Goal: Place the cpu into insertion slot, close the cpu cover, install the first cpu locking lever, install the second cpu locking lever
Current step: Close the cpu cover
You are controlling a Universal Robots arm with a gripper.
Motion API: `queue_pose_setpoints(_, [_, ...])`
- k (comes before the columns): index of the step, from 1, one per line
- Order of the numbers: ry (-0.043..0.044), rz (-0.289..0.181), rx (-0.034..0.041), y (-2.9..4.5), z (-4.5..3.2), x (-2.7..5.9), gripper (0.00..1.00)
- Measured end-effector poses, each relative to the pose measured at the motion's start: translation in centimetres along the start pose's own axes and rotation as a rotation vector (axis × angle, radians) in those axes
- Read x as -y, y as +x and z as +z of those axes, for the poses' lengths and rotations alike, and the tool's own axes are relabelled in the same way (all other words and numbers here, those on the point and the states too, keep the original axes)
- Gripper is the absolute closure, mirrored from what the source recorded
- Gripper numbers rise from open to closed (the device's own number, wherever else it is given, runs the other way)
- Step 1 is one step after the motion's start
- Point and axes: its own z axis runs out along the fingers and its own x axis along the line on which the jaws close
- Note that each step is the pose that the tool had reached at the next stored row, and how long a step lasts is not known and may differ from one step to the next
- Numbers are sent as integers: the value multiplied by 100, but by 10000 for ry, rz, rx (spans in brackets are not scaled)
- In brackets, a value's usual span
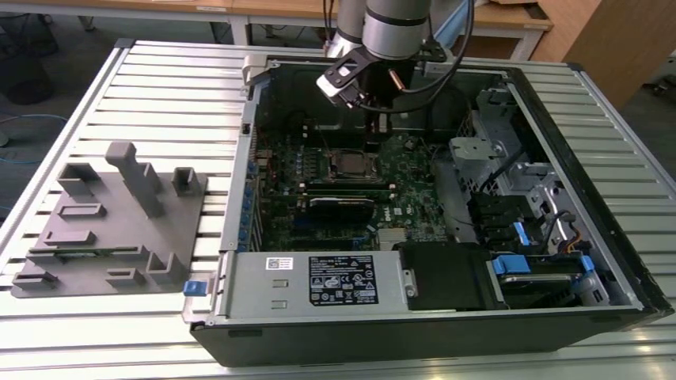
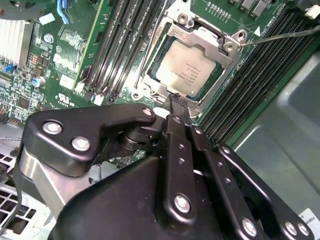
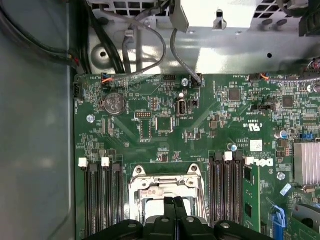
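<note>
Slatted table [image 1: 138, 87], cpu [image 2: 189, 70] in insertion slot [image 2: 148, 84]

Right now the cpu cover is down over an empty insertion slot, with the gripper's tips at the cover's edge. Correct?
No, the insertion slot is not empty. The second wrist view shows the cpu seated in it, visible through the window of the lowered cpu cover. The gripper has its tips at the cover's edge, as stated.

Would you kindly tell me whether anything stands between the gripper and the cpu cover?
Nothing visible does. In the second wrist view the gripper, jaws together, hangs at the edge of the cpu cover, which lies closed around the cpu.
</note>
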Motion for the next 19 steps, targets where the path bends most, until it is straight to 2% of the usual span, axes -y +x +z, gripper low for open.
queue_pose_setpoints(7, [4,-1,-2,0,2,5,89])
queue_pose_setpoints(14, [3,-15,-1,-3,18,130,89])
queue_pose_setpoints(19, [-3,-90,-2,-3,42,171,89])
